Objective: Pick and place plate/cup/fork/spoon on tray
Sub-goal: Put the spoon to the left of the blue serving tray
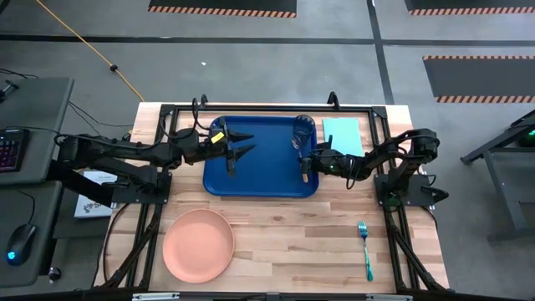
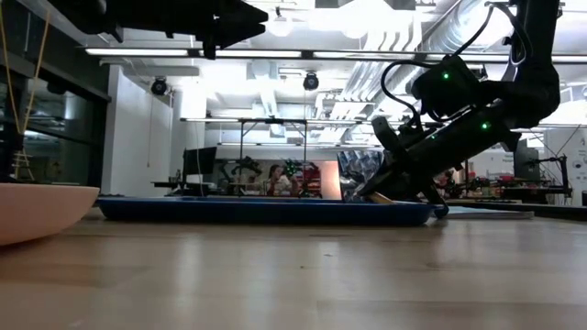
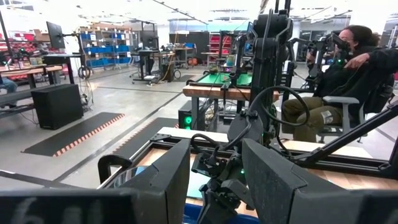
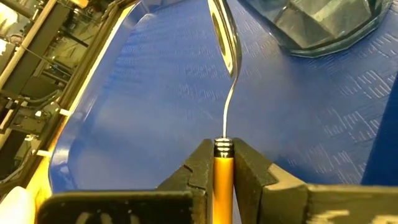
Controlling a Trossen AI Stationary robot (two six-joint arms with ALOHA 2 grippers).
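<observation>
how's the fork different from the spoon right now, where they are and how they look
The fork is teal plastic and lies flat on the bare wooden table, off the tray; no claw touches it. The spoon is shiny metal with a yellow-orange handle, over the tray beside the cup, its handle pinched in the right claw. The left claw hangs open above the tray. Both are slim utensils.
</observation>
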